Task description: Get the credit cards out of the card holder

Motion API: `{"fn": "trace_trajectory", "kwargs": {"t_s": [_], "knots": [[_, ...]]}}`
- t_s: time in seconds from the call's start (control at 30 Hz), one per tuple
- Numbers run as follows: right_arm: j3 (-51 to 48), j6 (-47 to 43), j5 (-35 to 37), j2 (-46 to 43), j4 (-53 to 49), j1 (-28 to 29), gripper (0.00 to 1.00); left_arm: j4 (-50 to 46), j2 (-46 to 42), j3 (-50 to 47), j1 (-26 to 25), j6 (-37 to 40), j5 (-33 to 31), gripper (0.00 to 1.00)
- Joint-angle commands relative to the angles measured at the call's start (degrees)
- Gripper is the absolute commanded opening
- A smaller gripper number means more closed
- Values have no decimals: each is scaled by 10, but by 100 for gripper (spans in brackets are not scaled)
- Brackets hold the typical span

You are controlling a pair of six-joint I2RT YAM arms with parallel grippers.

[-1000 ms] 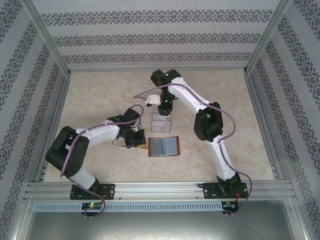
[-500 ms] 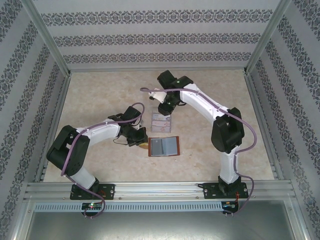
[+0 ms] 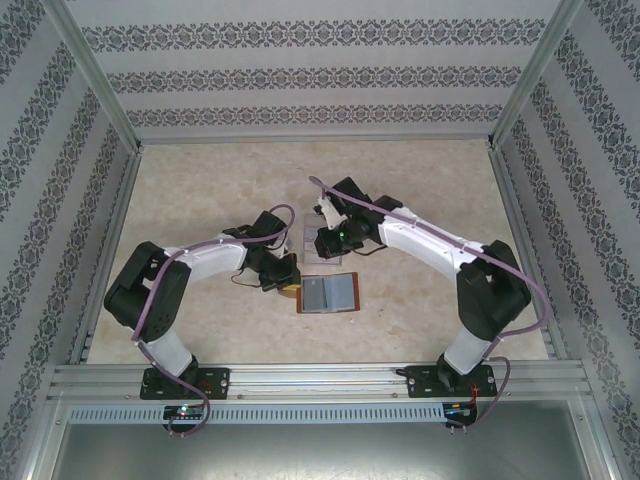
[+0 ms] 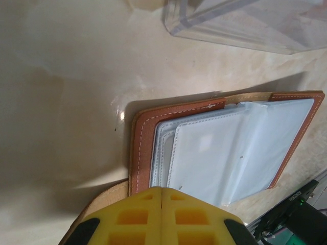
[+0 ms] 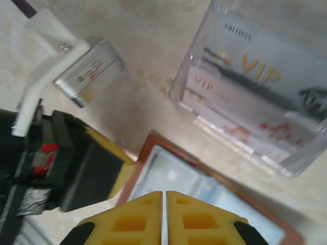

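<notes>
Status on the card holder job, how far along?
Done: several credit cards lie in the clear tray. In hand: left gripper shut at the strap of the open card holder; right gripper slightly open, empty, above it. Left: unclear whether its pockets hold more.

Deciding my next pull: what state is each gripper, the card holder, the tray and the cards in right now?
left gripper: shut, over the strap tab.
right gripper: slightly open, empty, above the card holder.
card holder: open, lying flat; pocket contents unclear.
clear tray: upright, holding cards.
credit cards: overlapping inside the tray.
</notes>
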Motion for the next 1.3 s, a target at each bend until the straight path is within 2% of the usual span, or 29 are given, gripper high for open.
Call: {"fn": "trace_trajectory", "kwargs": {"t_s": [0.0, 0.1, 0.3, 0.47, 0.87, 1.27], "knots": [[-26, 154, -31, -26, 67, 4, 8, 9, 16, 16, 8, 12, 17, 2], [-42, 182, -16, -40, 71, 17, 7, 12, 23, 16, 7, 11, 20, 2], [-100, 238, 0, -65, 116, 29, 14, 12, 31, 17, 8, 15, 22, 2], [-119, 264, -2, -43, 123, 41, 15, 11, 39, 17, 7, 17, 25, 2], [-104, 276, 30, 30, 92, 83, 22, 1, 45, 19, 7, 22, 25, 2], [-103, 279, 44, 60, 89, 90, 28, 8, 47, 17, 7, 19, 28, 2]]}}
